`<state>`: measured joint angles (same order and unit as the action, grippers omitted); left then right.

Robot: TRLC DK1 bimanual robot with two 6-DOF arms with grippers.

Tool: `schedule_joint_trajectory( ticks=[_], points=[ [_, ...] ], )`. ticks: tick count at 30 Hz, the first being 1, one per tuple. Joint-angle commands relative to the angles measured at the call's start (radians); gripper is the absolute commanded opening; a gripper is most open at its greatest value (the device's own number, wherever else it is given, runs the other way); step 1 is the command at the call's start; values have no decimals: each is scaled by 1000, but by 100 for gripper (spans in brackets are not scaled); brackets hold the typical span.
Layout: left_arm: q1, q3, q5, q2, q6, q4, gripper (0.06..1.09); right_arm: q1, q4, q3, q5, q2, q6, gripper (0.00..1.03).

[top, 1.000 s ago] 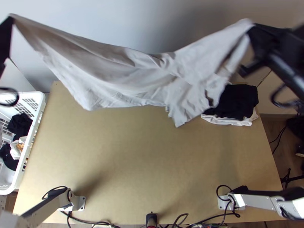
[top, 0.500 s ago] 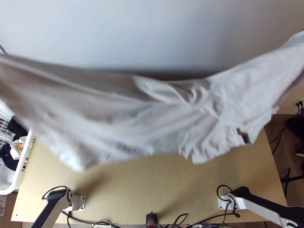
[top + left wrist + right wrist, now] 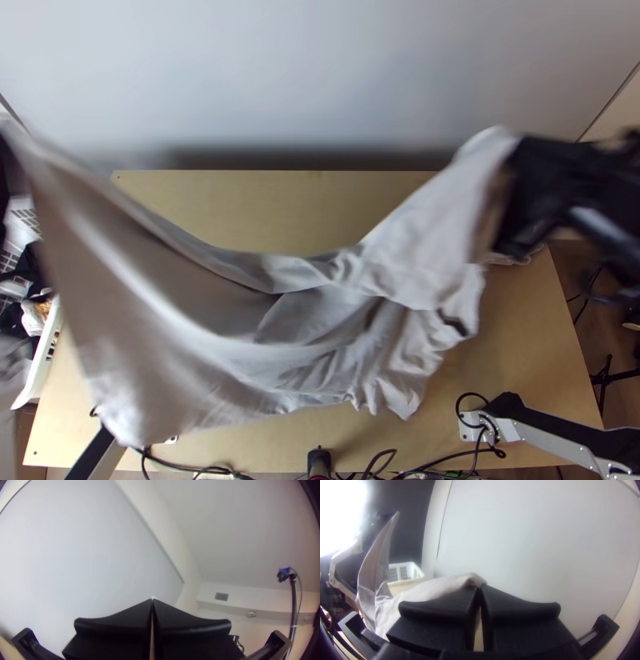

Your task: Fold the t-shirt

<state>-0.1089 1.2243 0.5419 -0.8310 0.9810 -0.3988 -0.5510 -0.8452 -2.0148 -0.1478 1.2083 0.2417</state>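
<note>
The light grey t-shirt (image 3: 304, 320) hangs stretched between both grippers in the top view, sagging in loose folds, its lower part over the table's near half. At the upper left edge, my left gripper (image 3: 6, 164) is blurred beside one raised corner; in the left wrist view my left gripper (image 3: 152, 600) is closed, a sliver of pale cloth at its tips. My right gripper (image 3: 514, 152) has the other upper corner at the right. In the right wrist view, cloth (image 3: 430, 588) runs into my right gripper (image 3: 480, 586), which is shut on it.
A white basket (image 3: 38, 376) with dark and pale clothes stands off the table's left side. White cloth (image 3: 516, 258) lies at the table's right, partly behind the right gripper. Cables run along the near edge.
The shirt first swung from the table's far part toward the near edge, filling more of the picture. Since half a second ago it has dropped lower, and the right gripper has come back into view.
</note>
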Motion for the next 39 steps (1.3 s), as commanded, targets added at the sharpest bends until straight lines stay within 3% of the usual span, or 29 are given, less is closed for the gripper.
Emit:
schedule_joint_trajectory(
  ticks=[1, 6, 11, 16, 28, 39],
  points=[
    [117, -399, 6, -82, -258, -8, 9, 39, 95, 395, -42, 40, -39, 3],
    [57, -510, 13, -376, -406, -48, 9, 131, 232, 617, -111, 122, -44, 3],
    [9, -457, 52, -554, -409, -87, 9, 207, 308, 674, -141, 244, -33, 3],
    [-40, -324, 53, -741, -410, -101, 9, 272, 379, 625, -144, 413, -30, 3],
    [-152, 47, 55, -1116, -400, -98, 9, 415, 365, 286, -142, 803, -33, 3],
    [-140, 43, 102, -1157, -455, -41, 9, 368, 310, 341, -144, 723, 10, 3]
  ],
)
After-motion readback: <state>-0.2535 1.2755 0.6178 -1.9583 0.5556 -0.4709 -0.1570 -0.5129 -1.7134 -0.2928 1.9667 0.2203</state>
